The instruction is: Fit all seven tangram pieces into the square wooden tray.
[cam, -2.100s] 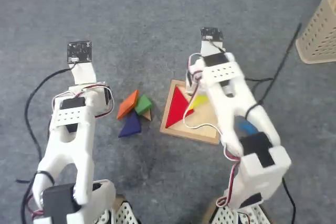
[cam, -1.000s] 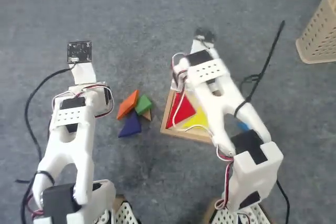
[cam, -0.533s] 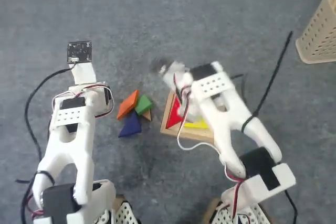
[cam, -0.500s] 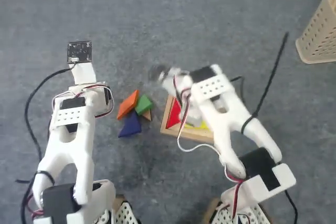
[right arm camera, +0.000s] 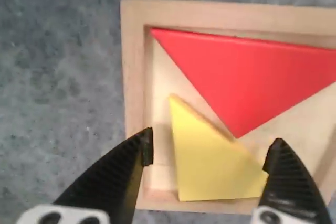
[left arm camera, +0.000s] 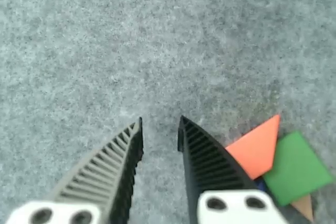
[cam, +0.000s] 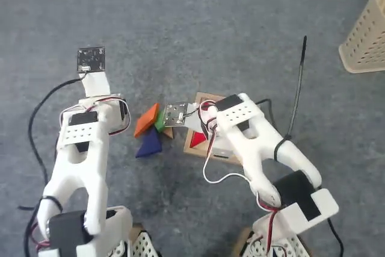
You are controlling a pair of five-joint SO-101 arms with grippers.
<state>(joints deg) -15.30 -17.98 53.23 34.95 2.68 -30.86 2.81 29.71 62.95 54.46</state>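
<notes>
**Right claw spread wide over the yellow triangle in the tray**

The right claw (right arm camera: 211, 145) is released, its two black fingers spread wide and gripping nothing. Between them, seen from the wrist, lies the flat yellow triangular piece (right arm camera: 210, 166). It sits inside the square wooden tray (right arm camera: 132, 77), in the corner nearest the claw, just beside the point of the large red triangular piece (right arm camera: 247, 82). One finger hangs over the tray's rim and the other over the yellow piece's far corner. Whether either touches the wood cannot be told.

The left claw (left arm camera: 159, 124) is parted by a narrow gap and empty, over bare grey carpet (left arm camera: 157, 35). Just beside one of its fingers lie the loose pieces. They are an orange flat piece (left arm camera: 257, 148), a green square piece (left arm camera: 295, 167), a small tan piece (left arm camera: 304, 206) and a dark blue triangular piece (cam: 149, 142), clustered outside the tray.
</notes>
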